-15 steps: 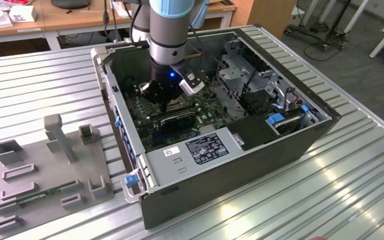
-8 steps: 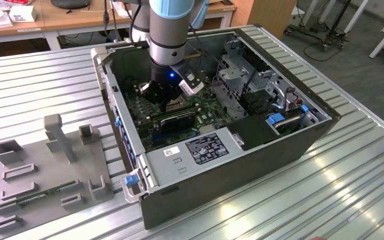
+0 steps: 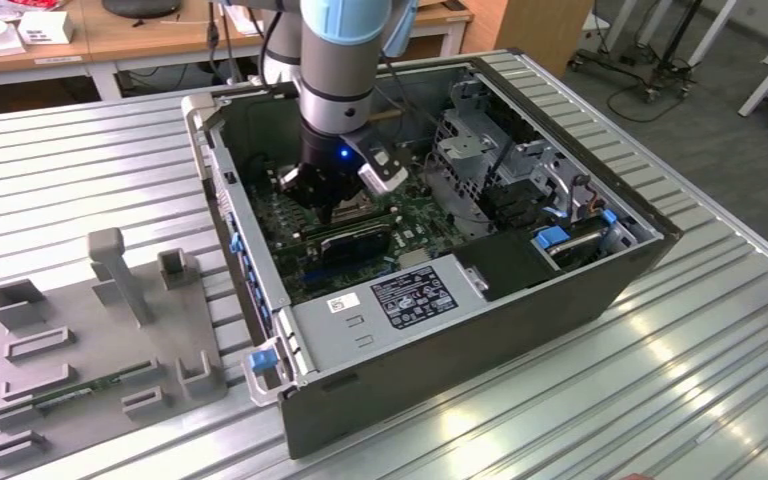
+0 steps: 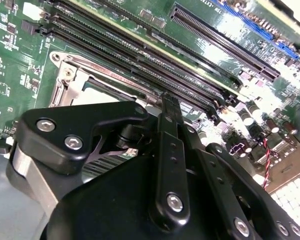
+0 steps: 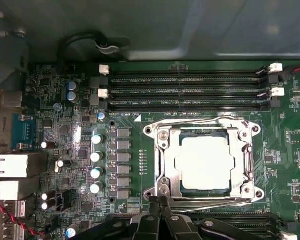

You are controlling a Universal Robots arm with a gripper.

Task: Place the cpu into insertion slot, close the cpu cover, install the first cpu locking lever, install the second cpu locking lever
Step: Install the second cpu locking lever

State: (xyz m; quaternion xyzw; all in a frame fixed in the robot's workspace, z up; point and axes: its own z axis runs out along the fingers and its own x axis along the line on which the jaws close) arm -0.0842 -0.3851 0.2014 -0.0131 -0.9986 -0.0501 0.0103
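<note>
In the first wrist view the cpu (image 5: pixel 206 162), a flat square chip with a silvery-tan top, lies in the insertion slot (image 5: pixel 164 165). The silver cpu cover (image 5: pixel 205 134) lies flat around it. One thin wire locking lever (image 5: pixel 200 121) runs along the frame's side near the memory slots, and another (image 5: pixel 215 203) runs along the opposite side. My gripper (image 5: pixel 158 201) is shut, its tips together at one end of that second lever, beside a corner of the frame. I cannot tell whether they touch it. In the exterior view the gripper (image 3: pixel 336 198) is low inside the computer case.
Long black memory slots (image 5: pixel 190 91) lie just past the socket, and a row of capacitors (image 5: pixel 96 162) stands beside it. The case walls (image 3: pixel 224 200) and a metal drive cage (image 3: pixel 471 150) enclose the arm. A grey fixture plate (image 3: pixel 91 340) sits on the slatted table at the exterior view's left.
</note>
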